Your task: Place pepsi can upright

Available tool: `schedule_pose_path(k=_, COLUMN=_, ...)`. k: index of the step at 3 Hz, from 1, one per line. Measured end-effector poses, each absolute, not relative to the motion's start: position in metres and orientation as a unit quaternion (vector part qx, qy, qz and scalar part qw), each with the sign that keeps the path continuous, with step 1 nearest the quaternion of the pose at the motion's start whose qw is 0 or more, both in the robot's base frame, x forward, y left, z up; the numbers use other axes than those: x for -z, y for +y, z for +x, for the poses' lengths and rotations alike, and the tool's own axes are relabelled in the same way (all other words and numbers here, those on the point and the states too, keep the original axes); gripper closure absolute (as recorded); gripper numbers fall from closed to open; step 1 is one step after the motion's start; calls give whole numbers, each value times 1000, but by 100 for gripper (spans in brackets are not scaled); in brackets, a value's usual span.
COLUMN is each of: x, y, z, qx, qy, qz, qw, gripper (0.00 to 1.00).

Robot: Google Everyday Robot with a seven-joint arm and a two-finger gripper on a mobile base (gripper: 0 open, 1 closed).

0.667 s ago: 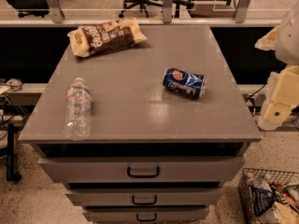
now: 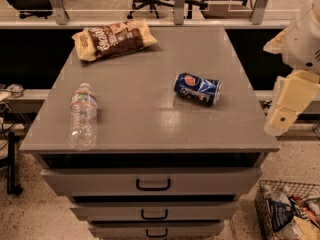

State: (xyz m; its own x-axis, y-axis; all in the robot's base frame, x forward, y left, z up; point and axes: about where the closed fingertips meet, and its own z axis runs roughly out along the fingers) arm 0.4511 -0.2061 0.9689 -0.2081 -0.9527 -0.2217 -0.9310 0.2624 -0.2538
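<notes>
The pepsi can (image 2: 197,88) lies sideways, right of centre on the smooth grey cabinet (image 2: 150,121), plastic bottle (image 2: 83,115) left, crinkled bag (image 2: 114,39) far-left — the gripper (image 2: 282,109) hangs beside the right edge, open or closed I cannot tell.

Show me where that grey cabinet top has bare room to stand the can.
The widest bare patch on the cabinet top lies between the water bottle and the pepsi can, running to the front edge. Another lies behind the can, right of the snack bag. The left side is busier. The hand hangs off the right edge.
</notes>
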Motion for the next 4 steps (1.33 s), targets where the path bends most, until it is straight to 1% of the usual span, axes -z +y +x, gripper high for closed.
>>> schedule_pose_path(k=1, x=-955, y=-179, z=475, qx=26, qy=766, qz=-616, qw=181, gripper=0)
schedule_pose_path(k=2, x=-942, y=-143, z=511, qx=40, qy=756, qz=-623, qw=197, gripper=0)
schedule_pose_path(k=4, x=-898, y=-98, z=572, qx=58, qy=760, qz=-620, qw=185, gripper=0)
